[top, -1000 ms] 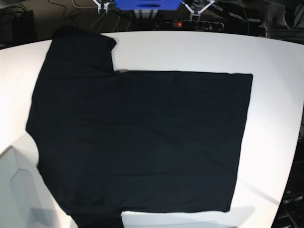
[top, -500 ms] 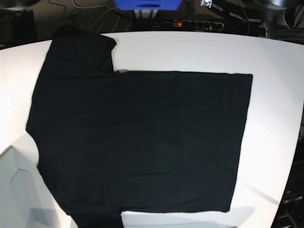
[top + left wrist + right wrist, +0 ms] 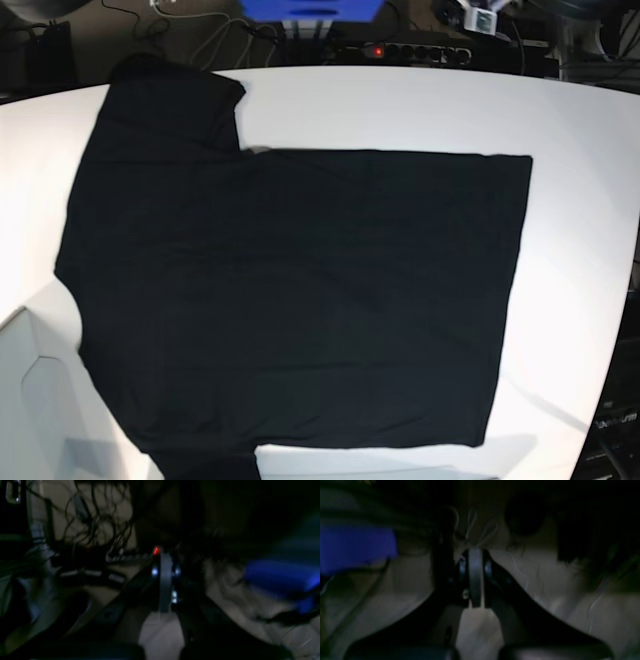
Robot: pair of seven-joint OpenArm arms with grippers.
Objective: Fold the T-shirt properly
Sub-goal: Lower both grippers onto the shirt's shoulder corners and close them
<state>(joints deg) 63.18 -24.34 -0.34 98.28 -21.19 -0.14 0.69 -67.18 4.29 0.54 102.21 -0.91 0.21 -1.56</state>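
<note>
Lying flat on white table (image 3: 420, 105), T-shirt (image 3: 290, 300), both end effectors well apart, closed

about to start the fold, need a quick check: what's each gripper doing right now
Left gripper: closed, holding nothing, away from the T-shirt.
Right gripper: closed, holding nothing.

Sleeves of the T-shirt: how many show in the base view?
1 fully: at the T-shirt's upper left, by the table's far edge. The second, bottom left, is mostly cut off.
</note>
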